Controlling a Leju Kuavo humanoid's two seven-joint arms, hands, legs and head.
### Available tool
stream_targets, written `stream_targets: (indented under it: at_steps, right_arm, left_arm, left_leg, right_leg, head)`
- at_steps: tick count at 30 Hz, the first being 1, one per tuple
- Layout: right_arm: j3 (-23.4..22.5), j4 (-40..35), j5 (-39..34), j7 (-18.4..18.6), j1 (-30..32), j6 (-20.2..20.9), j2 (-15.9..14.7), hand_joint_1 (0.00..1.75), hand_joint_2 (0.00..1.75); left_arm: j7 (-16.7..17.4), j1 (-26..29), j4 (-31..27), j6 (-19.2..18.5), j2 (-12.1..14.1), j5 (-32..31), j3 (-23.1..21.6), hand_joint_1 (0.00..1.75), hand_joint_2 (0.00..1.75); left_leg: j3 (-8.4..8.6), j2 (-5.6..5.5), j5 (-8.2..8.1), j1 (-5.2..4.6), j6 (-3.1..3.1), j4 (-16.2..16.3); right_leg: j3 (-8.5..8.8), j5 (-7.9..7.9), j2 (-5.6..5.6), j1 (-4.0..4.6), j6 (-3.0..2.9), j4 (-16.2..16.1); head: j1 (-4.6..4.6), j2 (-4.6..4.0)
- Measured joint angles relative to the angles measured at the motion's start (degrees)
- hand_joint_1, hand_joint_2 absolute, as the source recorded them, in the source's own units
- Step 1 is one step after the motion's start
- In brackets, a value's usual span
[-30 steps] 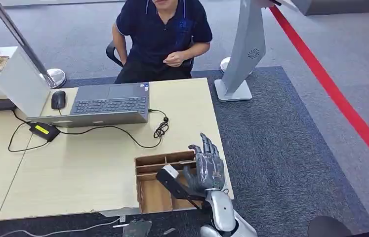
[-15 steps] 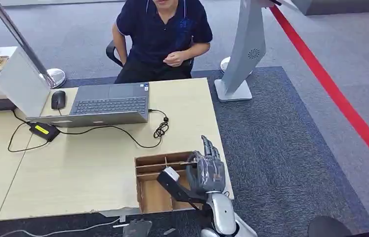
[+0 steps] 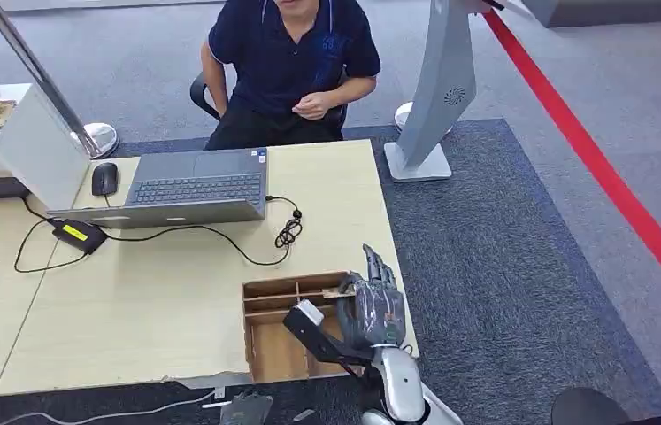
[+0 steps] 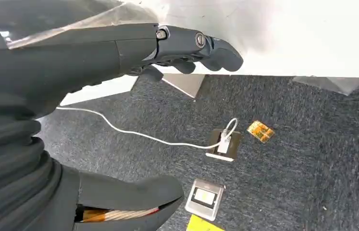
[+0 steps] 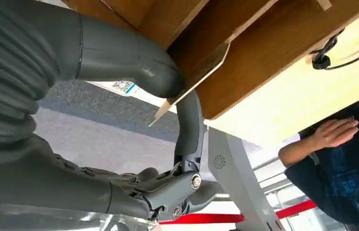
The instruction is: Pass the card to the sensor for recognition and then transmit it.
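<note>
Brown card [image 5: 194, 82] sits pinched between my right hand's [image 3: 369, 307] thumb and a finger over the wooden divider box [image 3: 275, 329] at five o'clock on the desk [image 3: 132, 301], apparently just above the compartments, while my left hand [image 4: 95, 57] hangs empty, fingers apart.

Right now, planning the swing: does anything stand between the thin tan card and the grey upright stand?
Nothing visible: the right hand pinches the card above the wooden box; open carpet leads to the stand.
</note>
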Motion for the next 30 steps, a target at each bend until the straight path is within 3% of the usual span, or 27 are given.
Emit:
stream_targets:
  at_steps: [1,19,30]
  right_arm:
    - [0.0,0.0,0.0,0.0,0.0,0.0,0.0,1.75,1.75]
    - [0.0,0.0,-0.2,0.1,-1.1,0.3,0.1,1.75,1.75]
    - [-2.2,-4.2,4.2,-0.1,0.5,-2.4,-0.2,1.75,1.75]
  left_arm:
    - [0.0,0.0,0.0,0.0,0.0,0.0,0.0,0.0,1.75]
    - [0.4,-0.1,0.0,-0.3,0.0,-0.2,0.0,0.0,1.75]
    - [1.4,0.3,0.0,1.6,0.0,0.3,0.6,0.0,1.75]
  left_leg:
    - [0.0,0.0,0.0,0.0,0.0,0.0]
    - [0.0,0.0,0.01,0.0,0.0,0.0]
    - [0.0,0.0,0.01,0.0,0.0,0.0]
  right_leg:
    - [0.0,0.0,0.0,0.0,0.0,0.0]
    - [0.01,0.0,0.0,0.0,0.0,0.0]
    - [0.0,0.0,0.0,0.0,0.0,0.0]
  head:
    - [-0.02,0.0]
    - [-0.02,0.0]
    - [-0.02,0.0]
